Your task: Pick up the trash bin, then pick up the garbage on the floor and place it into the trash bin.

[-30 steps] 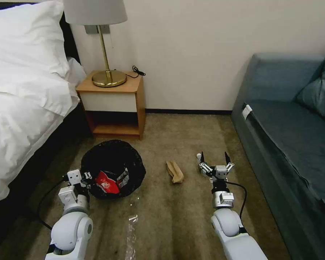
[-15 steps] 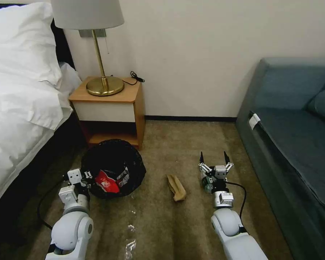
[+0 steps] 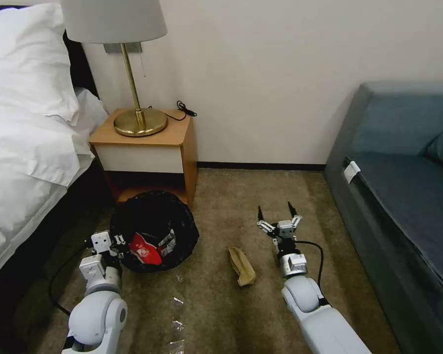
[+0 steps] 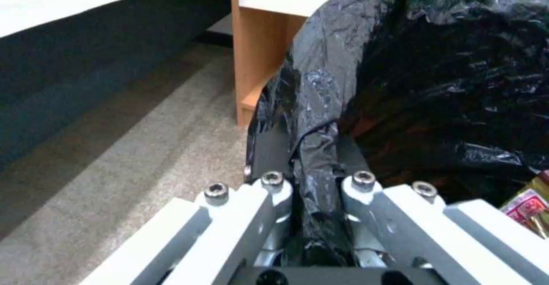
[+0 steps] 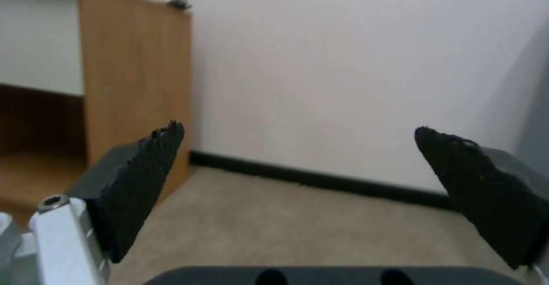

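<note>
Bin: trash bin [image 3: 155,231] hanging at the left side, near the nightstand [image 3: 147,152], black liner [image 4: 435,74] folded over the rim, red snack packet [image 3: 145,250] lying inside.
Left gripper [image 3: 114,244]: clamped on the lined rim of the trash bin, one finger [image 4: 273,156] inside the wall and one outside, liner bunched between.
Right gripper [image 3: 278,215]: hovering low over the carpet [image 3: 216,305], pads [image 5: 143,177] spread wide apart, holding nothing, pointing toward the wall [image 3: 261,73].
Garbage on the floor: tan paper piece [image 3: 241,266] lying just beside the right arm, on its inner side and behind the fingertips; clear plastic scraps [image 3: 178,319] lying nearer the robot, between the two arms.
Risk, pickup: judging by the layout, reaching forward meaning missing the tan paper piece altogether; needing to draw back and turn inward first.
Risk, bin: grip sitting on slippery liner, so possibly sliding or tilting the trash bin and spilling the red snack packet.
Risk, clear scraps: thin, flat, hard to see against the carpet; probably slipping out of wide pads.
Surface: short-pile olive-brown carpet, streaked, offering little edge for getting under flat litter.
Room: bed [image 3: 29,123] at the left, lamp [image 3: 128,64] standing on the nightstand, blue-grey sofa [image 3: 403,172] at the right, leaving a narrow working lane.
</note>
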### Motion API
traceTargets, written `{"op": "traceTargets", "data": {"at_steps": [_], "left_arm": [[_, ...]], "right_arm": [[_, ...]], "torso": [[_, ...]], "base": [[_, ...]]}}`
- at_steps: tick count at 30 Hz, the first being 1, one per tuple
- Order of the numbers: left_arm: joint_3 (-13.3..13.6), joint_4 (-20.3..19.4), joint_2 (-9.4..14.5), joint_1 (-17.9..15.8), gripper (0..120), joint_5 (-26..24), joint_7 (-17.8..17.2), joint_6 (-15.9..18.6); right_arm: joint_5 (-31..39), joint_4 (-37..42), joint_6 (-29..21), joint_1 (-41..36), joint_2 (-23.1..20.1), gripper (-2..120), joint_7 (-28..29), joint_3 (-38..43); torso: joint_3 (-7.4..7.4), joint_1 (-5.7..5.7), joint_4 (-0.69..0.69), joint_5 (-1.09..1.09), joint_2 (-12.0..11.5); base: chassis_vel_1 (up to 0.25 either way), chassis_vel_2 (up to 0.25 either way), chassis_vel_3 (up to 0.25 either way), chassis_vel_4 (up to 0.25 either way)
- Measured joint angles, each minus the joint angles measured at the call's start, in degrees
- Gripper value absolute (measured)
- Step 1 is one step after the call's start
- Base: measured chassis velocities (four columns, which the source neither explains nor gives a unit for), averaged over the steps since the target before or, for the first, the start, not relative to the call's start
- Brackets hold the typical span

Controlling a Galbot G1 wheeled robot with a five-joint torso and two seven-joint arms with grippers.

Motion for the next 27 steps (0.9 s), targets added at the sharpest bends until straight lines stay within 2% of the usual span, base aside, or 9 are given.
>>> {"op": "traceTargets", "data": {"at_steps": [2, 4, 11, 15, 27], "left_arm": [[-0.1, 0.0, -0.1, 0.1, 4, 0.2, 0.0, 0.0], [0.0, 0.5, -0.5, 0.3, 4, 1.1, 0.0, -0.3], [0.7, 0.7, -1.7, 1.0, 4, 2.9, 0.0, -1.0], [0.9, 0.8, -2.1, 1.3, 4, 3.7, 0.0, -1.1], [1.1, 0.0, -2.3, 2.0, 4, 4.5, -0.1, -1.1]], "right_arm": [[2.8, -0.1, -1.3, 0.8, -0.9, 100, -0.4, -1.6], [10.3, -0.7, -4.5, 2.2, -2.9, 100, -0.5, -5.4], [18.9, -2.4, -8.8, 3.2, -5.6, 100, -2.2, -10.3], [19.4, -3.8, -9.8, 3.7, -6.0, 100, -2.3, -11.8], [20.0, -7.2, -13.0, 3.8, -11.6, 100, 0.2, -12.4]], "torso": [[0.0, 0.0, 0.0, -0.02, 0.0], [0.0, 0.0, 0.0, 0.0, 0.0], [0.0, 0.0, -0.01, -0.01, 0.0], [0.0, 0.0, 0.01, 0.01, 0.0], [0.0, 0.0, -0.01, 0.0, 0.0]], "base": [[0.0, 0.0, 0.0, 0.0], [0.0, 0.0, 0.0, 0.0], [0.0, 0.0, 0.0, 0.0], [0.0, 0.0, 0.0, 0.0], [0.0, 0.0, 0.0, 0.0]]}}
